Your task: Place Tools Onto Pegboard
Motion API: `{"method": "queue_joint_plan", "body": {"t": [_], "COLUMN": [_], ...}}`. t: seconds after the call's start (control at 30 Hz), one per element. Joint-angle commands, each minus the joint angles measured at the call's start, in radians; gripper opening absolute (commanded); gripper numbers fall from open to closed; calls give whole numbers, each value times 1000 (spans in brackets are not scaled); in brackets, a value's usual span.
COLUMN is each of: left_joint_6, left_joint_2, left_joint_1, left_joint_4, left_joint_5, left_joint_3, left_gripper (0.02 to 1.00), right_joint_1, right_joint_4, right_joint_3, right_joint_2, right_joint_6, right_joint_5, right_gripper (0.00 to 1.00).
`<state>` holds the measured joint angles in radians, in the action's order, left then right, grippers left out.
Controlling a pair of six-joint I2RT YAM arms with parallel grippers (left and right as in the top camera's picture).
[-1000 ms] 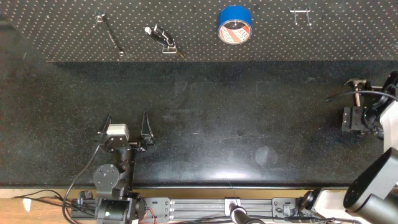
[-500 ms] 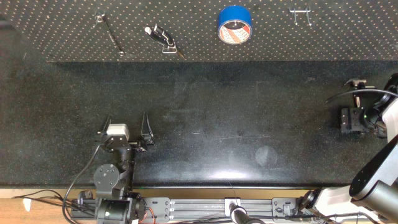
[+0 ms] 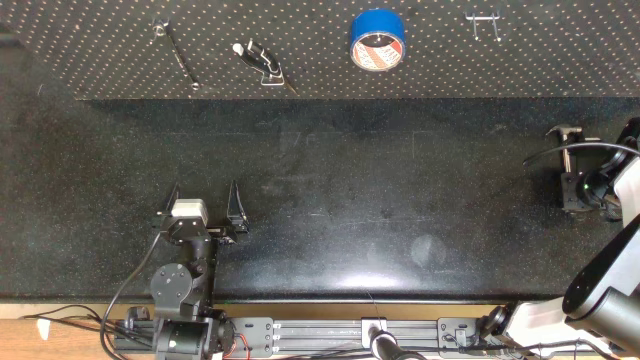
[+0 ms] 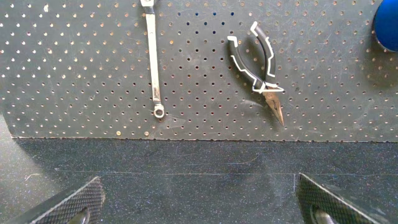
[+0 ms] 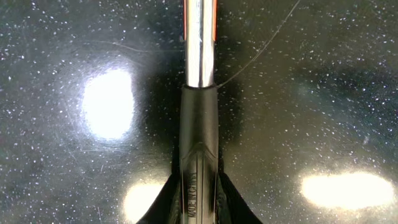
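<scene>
This is a workshop-style robotics test bench. A perforated pegboard (image 3: pixel 100 50) stands along the back of a black speckled counter (image 3: pixel 350 180) and carries hand tools: a wrench (image 3: pixel 178 58), pliers (image 3: pixel 262 62), a blue roll of tape (image 3: pixel 377 40) and a bare metal hook (image 3: pixel 484 22). Along the counter's front edge runs a metal mounting rail (image 3: pixel 330 328) with loose cables (image 3: pixel 125 290), marking it as a lab rig.

My black speckled worktop (image 3: pixel 350 190) runs out from the foot of the pegboard (image 3: pixel 300 50). My hammer (image 3: pixel 570 134) is at the worktop's right end, short of the pegboard, with its head toward it. Its steel shaft and black grip sit low over the surface; whether they touch it I cannot tell.
</scene>
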<state>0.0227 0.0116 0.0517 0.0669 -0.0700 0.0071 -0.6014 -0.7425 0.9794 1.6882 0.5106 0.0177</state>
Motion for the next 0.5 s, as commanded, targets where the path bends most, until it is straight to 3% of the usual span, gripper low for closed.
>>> {"method": "queue_joint_plan", "body": {"t": [0.03, 0.27, 0.3, 0.4, 0.5], "left_joint_6": [-16, -16, -16, -16, -16], "left_joint_2": [-8, -8, -8, -8, -8], "left_joint_1": [4, 4, 4, 4, 4], "left_joint_4": [5, 6, 5, 6, 5], "left_joint_5": [2, 2, 2, 2, 2], "left_joint_3": [-2, -2, -2, -2, -2], "left_gripper": [996, 996, 996, 996, 996], "right_joint_1": [-2, -2, -2, -2, 7], "right_joint_4": [0, -22, -18, 21, 48], "right_joint_3": [-5, -5, -5, -5, -7], "right_joint_2": [24, -43, -64, -234, -344], "right_joint_6": [3, -65, -64, -69, -144], "right_joint_5": [2, 5, 29, 216, 230], "right_gripper": [82, 73, 73, 75, 73]}}
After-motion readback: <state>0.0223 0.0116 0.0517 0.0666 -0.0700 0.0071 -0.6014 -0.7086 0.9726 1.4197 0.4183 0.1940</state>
